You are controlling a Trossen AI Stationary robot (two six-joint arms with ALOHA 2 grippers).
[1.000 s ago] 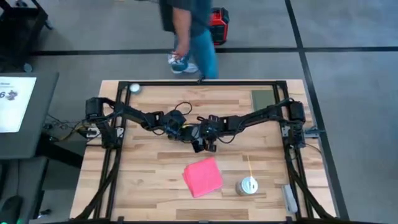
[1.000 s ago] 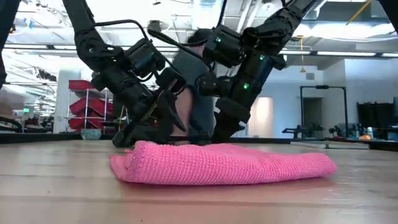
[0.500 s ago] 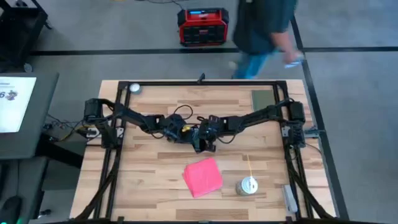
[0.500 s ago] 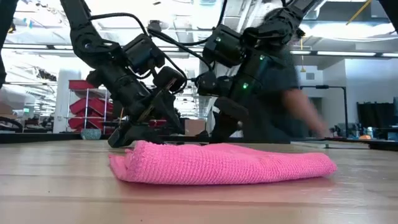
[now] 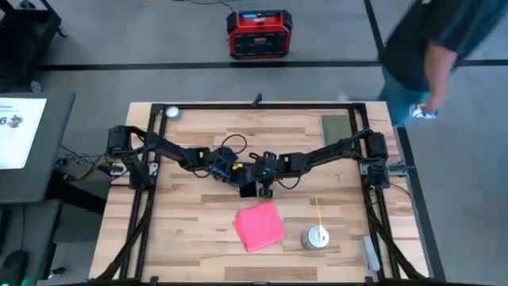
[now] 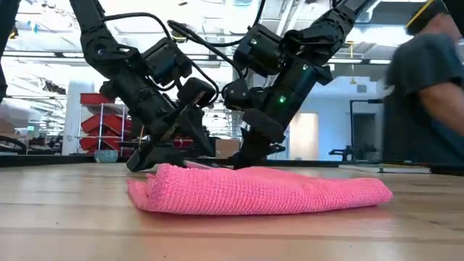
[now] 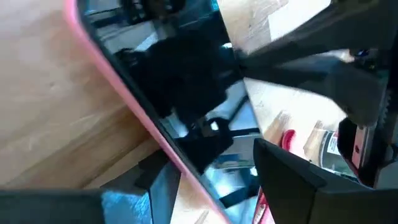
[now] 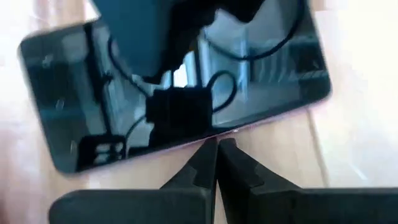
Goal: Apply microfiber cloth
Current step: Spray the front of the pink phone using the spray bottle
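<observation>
Over the last second the left gripper had held the phone [image 8: 174, 93] at frame centre, with the right gripper next to it: right gripper [image 8: 217, 163] pinched shut, left gripper [image 5: 238, 171] jaws unreadable. The microfiber cloth [image 5: 259, 225] lay untouched, lower centre, not yet applied.

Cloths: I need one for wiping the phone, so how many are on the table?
1. The cloth lies folded on the table's near half, just in front of both grippers; more may hide under the arms.
</observation>
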